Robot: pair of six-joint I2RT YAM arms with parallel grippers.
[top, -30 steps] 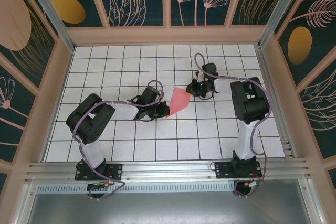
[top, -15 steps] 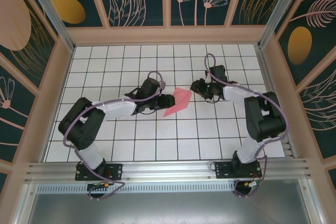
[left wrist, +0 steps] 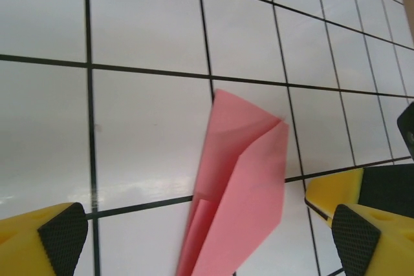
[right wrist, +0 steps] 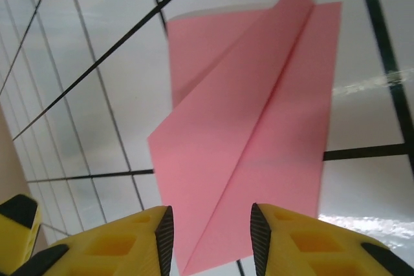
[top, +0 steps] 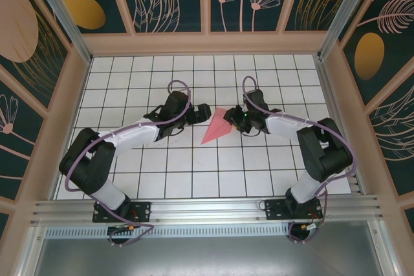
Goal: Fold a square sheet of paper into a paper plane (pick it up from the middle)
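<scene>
Your left hand (left wrist: 207, 234) is spread wide open, pads either side of the pink paper plane (left wrist: 242, 198) and clear of it, so nothing's gripped. Your right hand (right wrist: 211, 237) has its jaws partly apart with the paper running into the gap, but I don't see it pinched. The plane lies flat on the gridded worktop (top: 162, 172) between both hands, pointed end toward the near left. My guess is they flank it like that so one can pin it while the other works a fold.
</scene>
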